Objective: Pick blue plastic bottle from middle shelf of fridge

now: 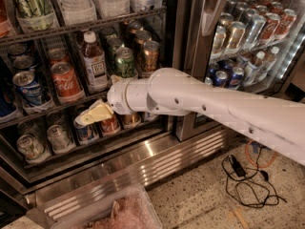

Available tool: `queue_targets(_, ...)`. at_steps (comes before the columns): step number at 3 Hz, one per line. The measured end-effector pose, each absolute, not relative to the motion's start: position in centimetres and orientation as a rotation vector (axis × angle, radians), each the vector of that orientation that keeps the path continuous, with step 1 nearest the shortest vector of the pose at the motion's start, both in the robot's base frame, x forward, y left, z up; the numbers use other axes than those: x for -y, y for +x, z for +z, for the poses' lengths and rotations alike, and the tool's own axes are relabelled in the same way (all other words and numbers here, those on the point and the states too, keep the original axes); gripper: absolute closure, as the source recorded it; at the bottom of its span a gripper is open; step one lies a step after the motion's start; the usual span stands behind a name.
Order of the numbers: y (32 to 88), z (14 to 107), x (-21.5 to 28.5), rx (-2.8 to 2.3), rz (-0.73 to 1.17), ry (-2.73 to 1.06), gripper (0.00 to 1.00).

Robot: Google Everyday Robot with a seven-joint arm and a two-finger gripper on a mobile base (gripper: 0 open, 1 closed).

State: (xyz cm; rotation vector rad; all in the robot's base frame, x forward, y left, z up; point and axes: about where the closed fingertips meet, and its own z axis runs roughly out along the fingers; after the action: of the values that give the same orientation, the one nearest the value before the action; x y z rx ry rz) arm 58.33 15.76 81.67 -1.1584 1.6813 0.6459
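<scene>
Gripper [88, 117]: positioned at the front edge of the fridge [119, 166] opening, below the front rail of the middle shelf [47, 109] and in front of the cans on the lower shelf [57, 137]. It points toward the left side of the cabinet. Whether it is released or clenched cannot be told from this view. Nothing is seen in its grasp, and contact with the lower cans behind it cannot be confirmed or excluded. The white arm [200, 104] reaches in from the right edge across the steel door post, which is judged to account for the sideways, low approach. Target: the blue plastic bottle [94, 61] stands upright near the front edge of the middle shelf, in its own lane tray. A red cola can [66, 80] sits just beside it to the left and a green can [125, 61] to the right. The bottle is above the gripper and apart from it, untouched. Assessment: the pick is not yet made. The gripper must rise over the front rail and line up with the bottle's body. The close neighbours leave little side clearance, so knocking the cola can is the main risk.
</scene>
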Motion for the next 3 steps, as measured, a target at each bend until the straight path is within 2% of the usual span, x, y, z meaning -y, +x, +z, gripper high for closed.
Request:
queue_targets(2, 59.3, 82.6, -15.3, -1.635, 0.611, -1.125, 0.0)
queue_targets(3, 60.6, 82.2, -17.4, -1.617, 0.61, -1.108, 0.0)
